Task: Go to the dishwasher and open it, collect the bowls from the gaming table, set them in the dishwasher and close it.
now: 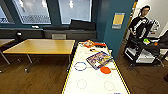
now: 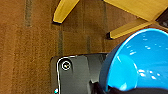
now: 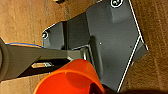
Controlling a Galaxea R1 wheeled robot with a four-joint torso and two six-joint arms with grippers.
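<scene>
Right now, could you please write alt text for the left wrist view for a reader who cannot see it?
A bright blue bowl looms large at the left wrist camera, above brown carpeted floor. Yellowish wooden furniture legs stand on the carpet beyond it.

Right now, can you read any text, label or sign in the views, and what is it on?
None is readable.
Yellow sign on the teal wall: too blurred.
Colourful box on the gaming table: print too blurred.
Blue bowl and orange bowl: no markings seen.
</scene>
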